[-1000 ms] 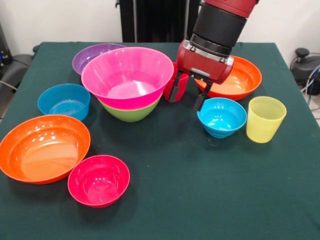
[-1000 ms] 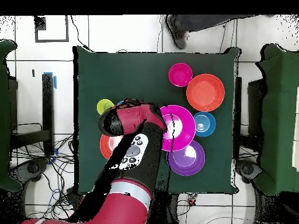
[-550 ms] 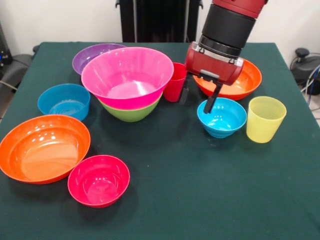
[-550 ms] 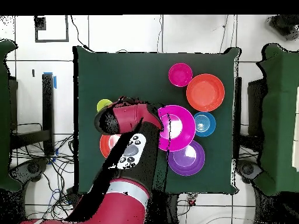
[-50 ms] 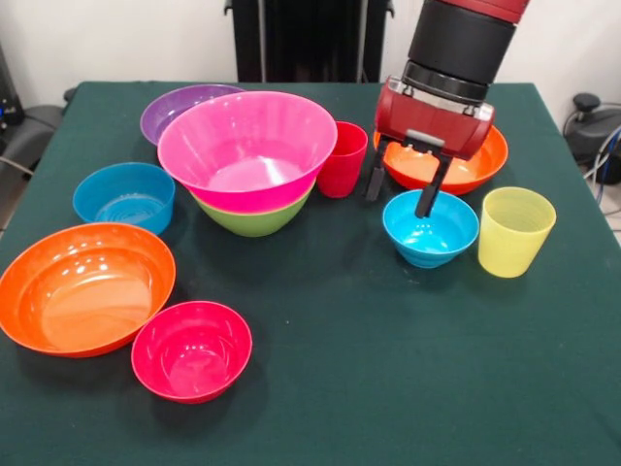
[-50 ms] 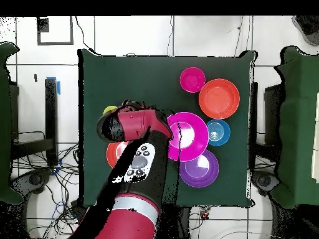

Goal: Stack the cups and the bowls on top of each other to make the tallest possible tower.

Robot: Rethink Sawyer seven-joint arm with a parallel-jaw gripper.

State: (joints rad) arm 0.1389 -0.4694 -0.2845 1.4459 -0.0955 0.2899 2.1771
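No legible markings. Gripper (image 5: 401,191) open and empty above small blue bowl (image 5: 431,228); red cup (image 5: 342,158) just left of it, tower (image 5: 248,160) beyond that; yellow cup (image 5: 514,231) to its right.

Front camera faces across the table (image 5: 320,388); overhead looks straight down.

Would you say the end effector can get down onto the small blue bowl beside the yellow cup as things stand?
Probably yes: the open end effector hangs just above the small blue bowl, whose top is uncovered; the yellow cup stands apart.
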